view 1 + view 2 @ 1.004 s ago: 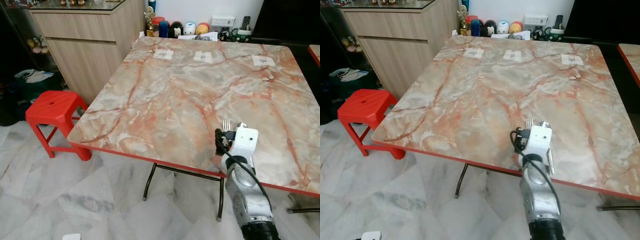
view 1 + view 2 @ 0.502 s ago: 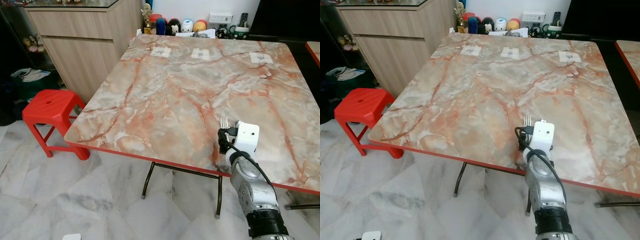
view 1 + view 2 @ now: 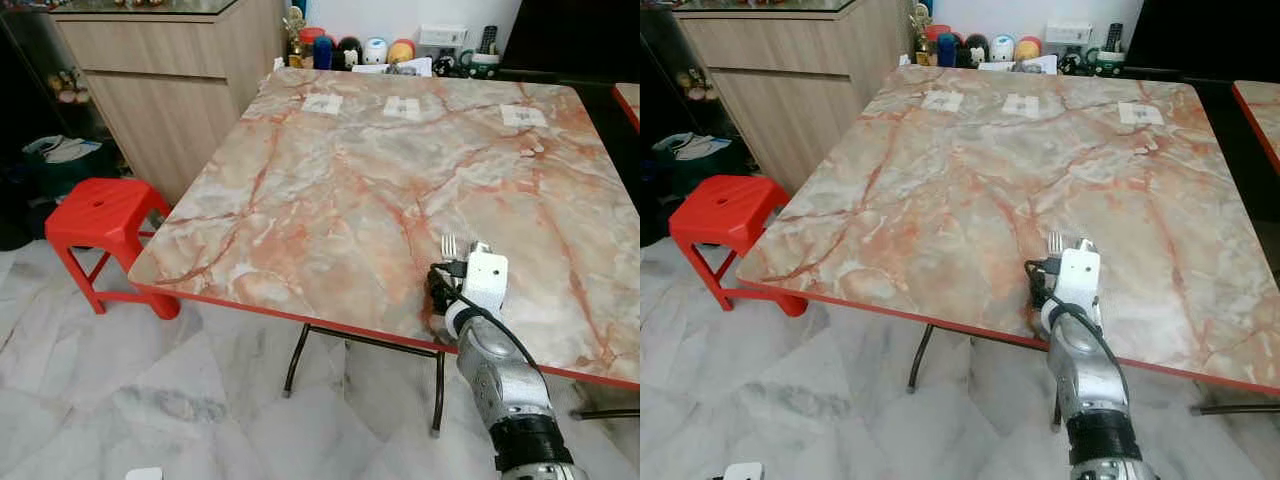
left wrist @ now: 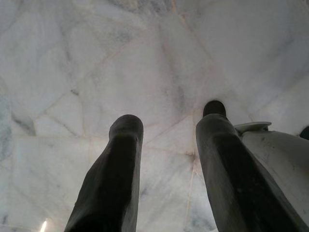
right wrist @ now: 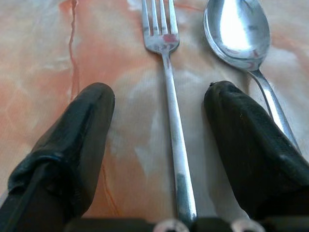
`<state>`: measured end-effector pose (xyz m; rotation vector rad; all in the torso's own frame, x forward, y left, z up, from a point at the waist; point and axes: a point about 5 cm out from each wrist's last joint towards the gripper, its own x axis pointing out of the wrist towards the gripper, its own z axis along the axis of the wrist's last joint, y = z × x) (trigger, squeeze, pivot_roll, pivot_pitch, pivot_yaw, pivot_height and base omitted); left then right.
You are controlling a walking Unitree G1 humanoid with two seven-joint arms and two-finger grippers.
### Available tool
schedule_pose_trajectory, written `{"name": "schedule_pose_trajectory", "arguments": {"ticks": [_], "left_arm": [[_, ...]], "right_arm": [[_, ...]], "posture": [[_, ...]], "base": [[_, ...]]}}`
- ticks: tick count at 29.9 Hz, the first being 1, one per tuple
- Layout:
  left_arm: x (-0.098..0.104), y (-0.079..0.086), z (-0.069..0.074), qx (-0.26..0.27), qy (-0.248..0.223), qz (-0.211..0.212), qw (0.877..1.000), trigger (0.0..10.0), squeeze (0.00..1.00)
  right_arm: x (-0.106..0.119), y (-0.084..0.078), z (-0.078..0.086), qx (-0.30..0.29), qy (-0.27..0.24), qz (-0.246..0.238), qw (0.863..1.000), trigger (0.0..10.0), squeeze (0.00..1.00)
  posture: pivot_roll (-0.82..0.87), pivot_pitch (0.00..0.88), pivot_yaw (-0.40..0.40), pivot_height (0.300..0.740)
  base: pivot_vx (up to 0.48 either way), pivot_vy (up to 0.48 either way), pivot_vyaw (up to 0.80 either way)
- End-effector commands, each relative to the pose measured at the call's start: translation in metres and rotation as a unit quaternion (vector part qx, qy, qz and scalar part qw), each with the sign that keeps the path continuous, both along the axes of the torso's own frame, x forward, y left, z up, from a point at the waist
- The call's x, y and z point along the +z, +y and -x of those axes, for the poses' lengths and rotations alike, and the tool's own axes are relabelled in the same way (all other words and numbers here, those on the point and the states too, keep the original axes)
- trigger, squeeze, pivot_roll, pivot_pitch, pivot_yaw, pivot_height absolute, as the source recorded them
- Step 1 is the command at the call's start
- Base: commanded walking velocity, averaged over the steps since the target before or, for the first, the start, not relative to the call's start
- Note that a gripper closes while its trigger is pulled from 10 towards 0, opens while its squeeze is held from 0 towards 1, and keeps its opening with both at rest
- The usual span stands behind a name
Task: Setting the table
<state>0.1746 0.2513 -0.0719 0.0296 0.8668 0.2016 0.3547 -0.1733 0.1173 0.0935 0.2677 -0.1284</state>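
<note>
Flat on veined marble table (image 3: 330,190): slim steel fork (image 5: 169,92), oval spoon (image 5: 239,34).

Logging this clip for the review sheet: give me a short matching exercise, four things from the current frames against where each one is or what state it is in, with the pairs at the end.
Things:
1. fork
2. spoon
3. red stool
4. left gripper

Places or states:
A. on the floor by the table's left side
B. open, hanging over the pale marble floor
C. lying on the table between the right gripper's open fingers
D. lying on the table just outside one finger of the right gripper, beside the fork

Pairs: 1-C, 2-D, 3-A, 4-B
</note>
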Motion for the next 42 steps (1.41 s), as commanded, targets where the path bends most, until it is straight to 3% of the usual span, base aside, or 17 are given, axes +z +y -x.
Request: {"name": "schedule_pose_trajectory", "arguments": {"ticks": [1, 4, 5, 32, 42], "left_arm": [[-0.004, 0.005, 0.010, 0.003, 0.021, -0.003, 1.000, 10.0, 0.00], [-0.004, 0.005, 0.010, 0.003, 0.021, -0.002, 1.000, 10.0, 0.00], [-0.004, 0.004, 0.010, 0.003, 0.021, -0.002, 1.000, 10.0, 0.00], [-0.004, 0.003, 0.011, 0.000, 0.022, 0.008, 1.000, 10.0, 0.00], [-0.005, 0.003, 0.011, 0.001, 0.022, 0.010, 1.000, 10.0, 0.00]], "right_arm": [[-0.005, 0.001, -0.001, 0.008, 0.018, -0.003, 1.000, 10.0, 0.00], [-0.007, 0.002, -0.002, 0.013, 0.022, -0.006, 1.000, 9.9, 0.00], [-0.007, 0.002, -0.003, 0.014, 0.024, -0.006, 1.000, 0.0, 0.00], [-0.021, 0.003, -0.003, 0.027, 0.046, -0.002, 0.999, 0.0, 0.00], [-0.033, 0.013, 0.001, 0.056, 0.058, 0.011, 0.997, 0.0, 0.00]], "posture": [[0.02, 0.179, 0.045, 0.740], [0.02, 0.179, 0.045, 0.740], [0.02, 0.179, 0.045, 0.740], [0.03, 0.176, 0.045, 0.740], [0.03, 0.176, 0.043, 0.740]], "base": [[0.000, 0.000, 0.00], [0.000, 0.000, 0.00], [0.000, 0.000, 0.00], [0.000, 0.000, 0.00], [0.000, 0.000, 0.00]]}}
